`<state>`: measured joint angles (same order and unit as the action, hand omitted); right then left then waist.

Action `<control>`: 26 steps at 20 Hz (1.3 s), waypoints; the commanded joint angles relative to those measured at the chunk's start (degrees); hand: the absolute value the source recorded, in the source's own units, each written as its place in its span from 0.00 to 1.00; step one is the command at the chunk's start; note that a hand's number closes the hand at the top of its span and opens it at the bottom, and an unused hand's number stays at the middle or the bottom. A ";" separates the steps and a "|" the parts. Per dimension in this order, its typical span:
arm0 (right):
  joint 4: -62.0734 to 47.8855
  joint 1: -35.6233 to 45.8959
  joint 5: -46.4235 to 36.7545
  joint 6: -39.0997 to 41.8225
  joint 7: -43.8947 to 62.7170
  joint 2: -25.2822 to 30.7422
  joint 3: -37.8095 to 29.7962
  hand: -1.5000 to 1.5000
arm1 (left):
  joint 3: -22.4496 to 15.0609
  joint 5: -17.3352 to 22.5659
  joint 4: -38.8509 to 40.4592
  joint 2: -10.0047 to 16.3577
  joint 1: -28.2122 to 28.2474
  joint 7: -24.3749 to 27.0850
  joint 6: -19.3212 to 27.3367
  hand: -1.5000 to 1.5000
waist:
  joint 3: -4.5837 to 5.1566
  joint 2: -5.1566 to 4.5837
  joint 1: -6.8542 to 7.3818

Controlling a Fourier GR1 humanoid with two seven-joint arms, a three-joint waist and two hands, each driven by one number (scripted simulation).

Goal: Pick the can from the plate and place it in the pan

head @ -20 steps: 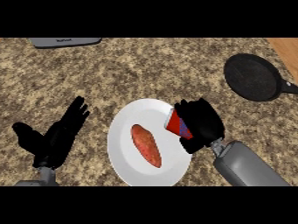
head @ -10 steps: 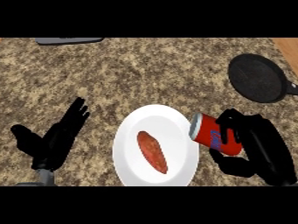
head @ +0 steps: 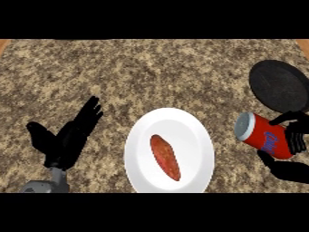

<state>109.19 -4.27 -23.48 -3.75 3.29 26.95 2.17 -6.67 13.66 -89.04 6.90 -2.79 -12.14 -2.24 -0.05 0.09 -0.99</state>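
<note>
While the brown, speckled desk [head: 150, 72] fills almost all of the view, only a few things sit on it. The biggest is a round white plate [head: 187, 131], near the middle and toward the near edge. A black pan [head: 279, 85] sits on the far right side, well apart from the plate.

At the near left is the left robot hand [head: 66, 138]. It is black, with its fingers spread out and pointing to the far side. It holds nothing and rests away from the plate.

At the near right is the right robot hand [head: 301, 136]. Its fingers and thumb are curled around the red can [head: 263, 136], pinching it from the right side.

The can is off the plate. It is just to the right of the plate's rim, between the plate and the pan, and not in the pan. It is tilted, with its silver top pointing far and left. I cannot tell if it touches the desk.

One small reddish-brown piece of food [head: 165, 157] lies on the plate.
</note>
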 commanded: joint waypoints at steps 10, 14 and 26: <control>-41.66 21.36 -6.97 -13.26 -19.60 -1.44 -10.70 1.00 | 2.29 0.55 2.49 0.80 -3.18 -0.73 -2.45 0.50 | 0.00 -0.39 1.81; -55.96 28.67 -7.04 -21.30 -25.41 -3.07 -14.85 1.00 | -2.05 -2.07 1.16 -2.65 -1.14 0.53 -0.96 0.50 | -0.06 -0.54 2.51; -89.06 46.37 -2.48 -24.01 -42.08 4.93 -25.26 1.00 | -0.94 -1.12 -0.01 -1.62 -2.57 -1.00 -2.39 0.50 | -0.26 -1.52 4.75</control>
<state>27.81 38.63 -26.37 -26.98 -34.63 29.77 -21.02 -7.14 12.59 -88.52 5.20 -6.15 -13.57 -3.83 -0.24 -1.09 2.97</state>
